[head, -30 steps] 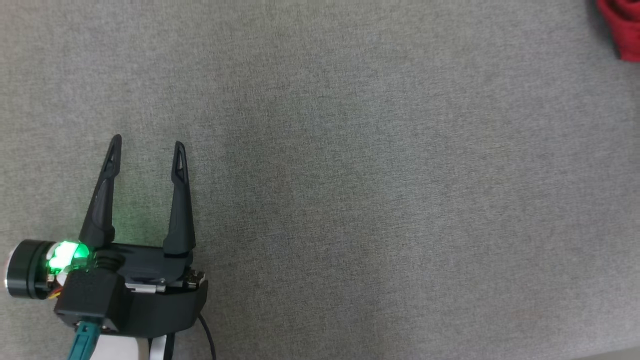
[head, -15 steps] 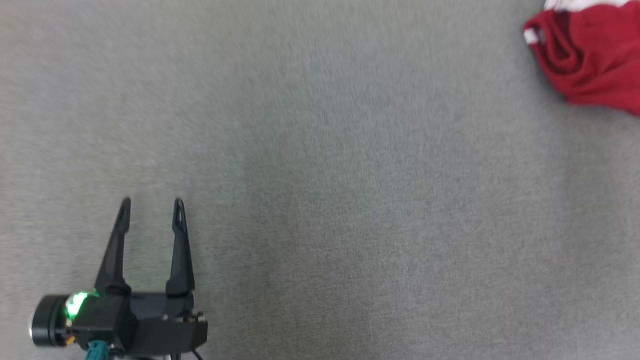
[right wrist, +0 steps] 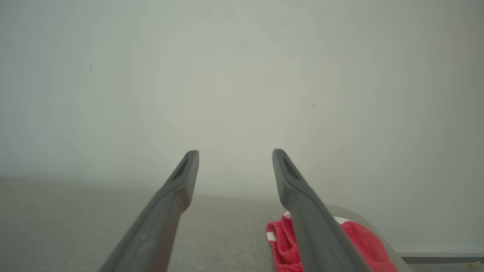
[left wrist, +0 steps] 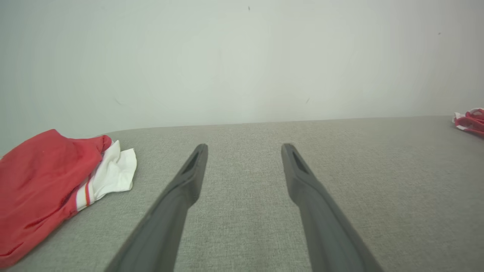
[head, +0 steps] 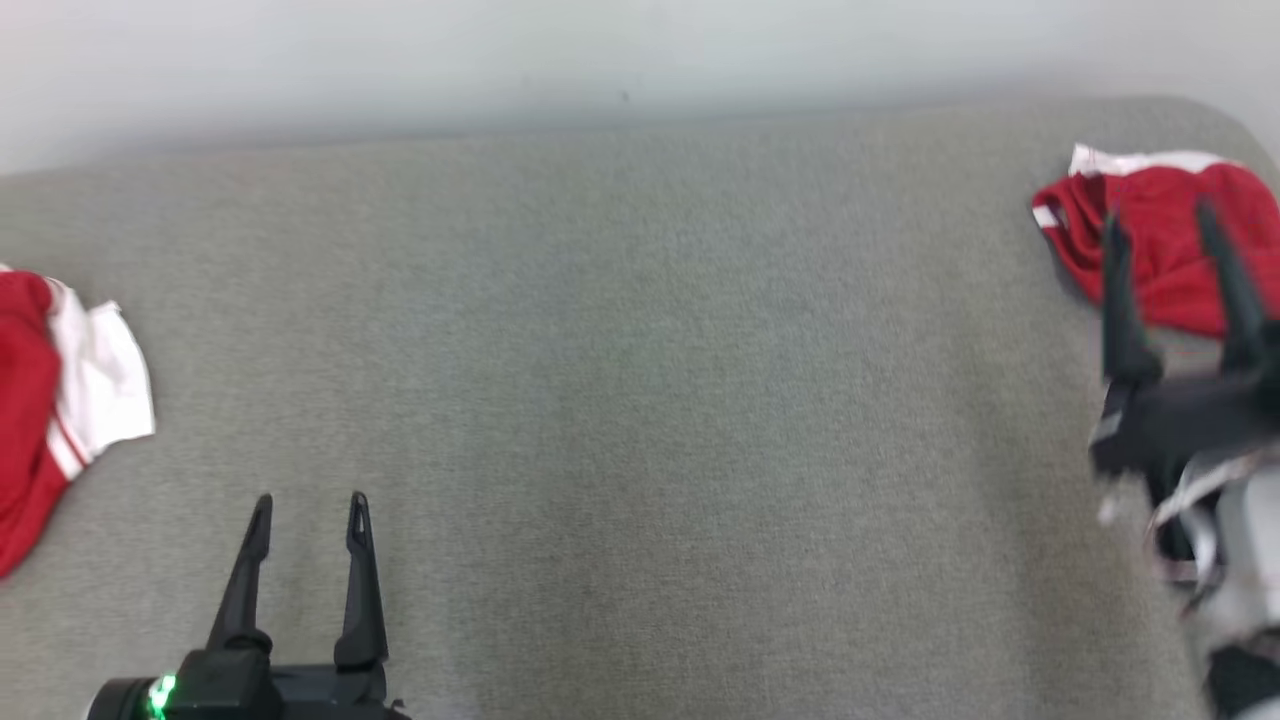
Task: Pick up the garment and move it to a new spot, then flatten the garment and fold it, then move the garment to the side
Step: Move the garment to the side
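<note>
Two hands stood wide, empty: left hand moving, right hand near crumpled red garment; pickup, flattening, folding all pending.

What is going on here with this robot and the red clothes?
A robot works over a grey fabric surface. Its right claw is open and empty, fingers pointing at a crumpled red and white garment at the far right; whether it touches the cloth I cannot tell. The left claw, also open and empty, is over bare fabric. A second red garment lies at the left edge. Nothing is picked up yet.
</note>
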Controlling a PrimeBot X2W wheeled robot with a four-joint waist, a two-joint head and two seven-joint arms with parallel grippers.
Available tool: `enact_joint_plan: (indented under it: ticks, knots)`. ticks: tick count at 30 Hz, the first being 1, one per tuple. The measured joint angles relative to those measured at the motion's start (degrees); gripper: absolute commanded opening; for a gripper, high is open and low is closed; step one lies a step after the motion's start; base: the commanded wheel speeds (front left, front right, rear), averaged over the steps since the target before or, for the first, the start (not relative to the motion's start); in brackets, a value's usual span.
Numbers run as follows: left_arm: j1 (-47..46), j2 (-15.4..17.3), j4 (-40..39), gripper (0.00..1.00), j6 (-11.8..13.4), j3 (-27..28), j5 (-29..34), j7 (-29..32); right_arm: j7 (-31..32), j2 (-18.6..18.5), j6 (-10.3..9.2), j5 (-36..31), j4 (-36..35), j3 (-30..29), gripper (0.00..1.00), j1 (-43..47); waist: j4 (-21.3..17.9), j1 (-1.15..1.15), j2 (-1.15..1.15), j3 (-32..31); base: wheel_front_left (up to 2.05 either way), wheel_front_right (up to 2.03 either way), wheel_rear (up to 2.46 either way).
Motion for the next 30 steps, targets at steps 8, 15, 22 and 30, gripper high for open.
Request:
enact_joint_plan:
  ticks: [8,15,22,30]
  knots:
    - [1.9,-0.1,1.7,1.0,0.1,-0.7,-0.6,0.0,0.0,10.8,-0.01,-1.6,-11.1,-6.6,1.0,17.7,2.2,0.0,0.0,-4.0,0.0,0.0,0.0]
    - [3.3,-0.1,3.7,1.0,0.2,-1.2,-1.6,0.0,0.0,15.7,-0.01,-3.9,-12.5,-5.6,1.0,27.1,3.0,0.01,0.0,-6.7,0.0,0.0,0.0]
    - [5.5,-0.2,5.8,1.0,0.2,-2.1,-2.4,0.0,0.0,19.2,-0.01,-5.8,-12.9,-4.1,1.0,33.2,3.0,0.01,0.0,-9.8,0.0,0.0,0.0]
    - [6.3,-0.2,7.2,1.0,0.2,-2.2,-2.5,0.0,0.0,20.3,-0.01,-6.3,-13.5,-3.7,1.0,35.5,2.8,0.01,0.01,-11.2,0.0,0.0,0.0]
